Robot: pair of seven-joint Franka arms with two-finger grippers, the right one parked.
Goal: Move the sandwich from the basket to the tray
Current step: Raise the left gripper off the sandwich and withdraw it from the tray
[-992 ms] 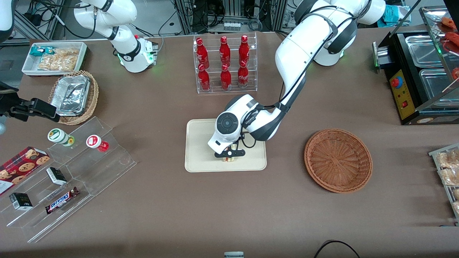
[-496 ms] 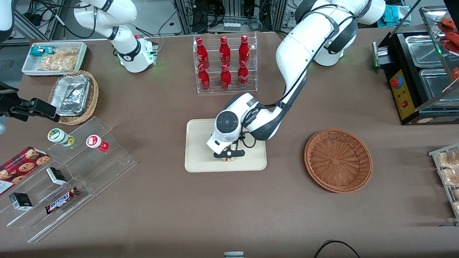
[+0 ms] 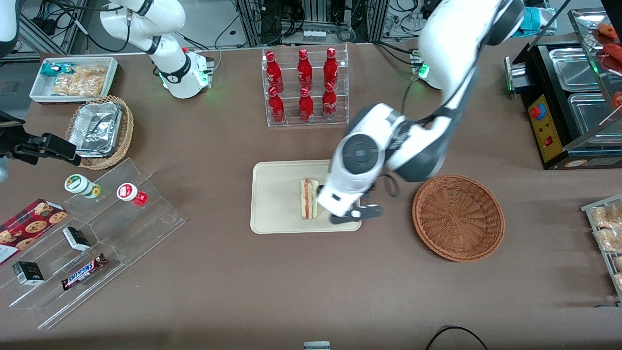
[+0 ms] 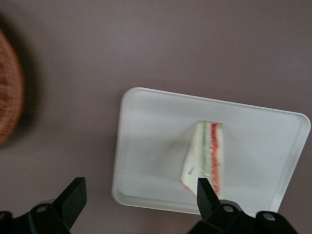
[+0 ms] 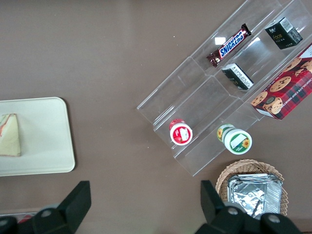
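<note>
The sandwich [image 3: 309,198], a pale bread wedge with red and green filling, stands on its edge on the cream tray [image 3: 272,204] in the middle of the table. It also shows in the left wrist view [image 4: 204,158] on the tray [image 4: 151,146] and in the right wrist view [image 5: 9,135]. My left gripper [image 3: 357,214] is open and empty, raised above the tray's edge on the basket's side, apart from the sandwich. Its fingers [image 4: 73,197] frame the tray's rim. The reddish-brown wicker basket [image 3: 458,217] sits empty beside the tray, toward the working arm's end.
A clear rack of red bottles [image 3: 305,85] stands farther from the camera than the tray. An acrylic stepped shelf [image 3: 97,233] with snacks, a tan basket with foil containers [image 3: 99,130] and a white snack tray [image 3: 73,78] lie toward the parked arm's end. A black appliance [image 3: 568,97] lies toward the working arm's end.
My gripper has let go of the sandwich, risen and moved off it toward the basket. The sandwich now stands free on the tray.
</note>
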